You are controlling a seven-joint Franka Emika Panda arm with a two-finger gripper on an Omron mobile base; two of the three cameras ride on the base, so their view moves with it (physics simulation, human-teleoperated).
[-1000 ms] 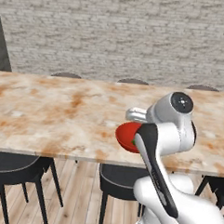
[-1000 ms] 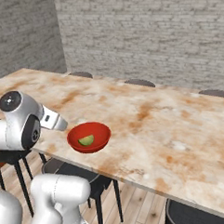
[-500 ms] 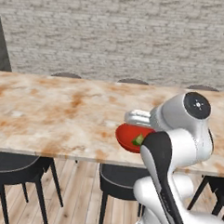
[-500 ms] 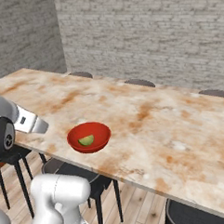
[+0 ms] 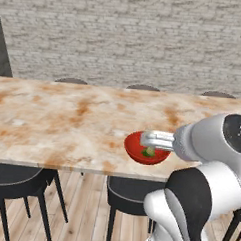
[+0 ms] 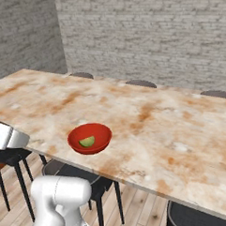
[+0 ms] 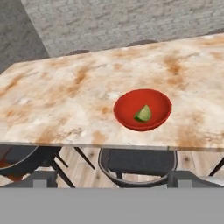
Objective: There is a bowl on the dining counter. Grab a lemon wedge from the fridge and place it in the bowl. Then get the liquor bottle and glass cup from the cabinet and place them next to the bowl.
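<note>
We are looking at a red bowl [image 7: 142, 109] sitting near the front edge of the marble dining counter [image 7: 61, 100], a lemon wedge [image 7: 143, 113] lying inside it. Our gripper [image 7: 112, 178] is hanging above counter level with its jaws spread wide, holding nothing.

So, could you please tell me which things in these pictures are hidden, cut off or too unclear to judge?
- Red round bowl, left base view: its right side is covered by the white arm.
- Green lemon wedge, left base view: partly behind the arm; the hand view shows it lying in the bowl.
- Two-finger gripper, hand view: the bottom edge cuts off its body.
- Dark round stools, right base view: mostly hidden behind the marble dining counter.
</note>
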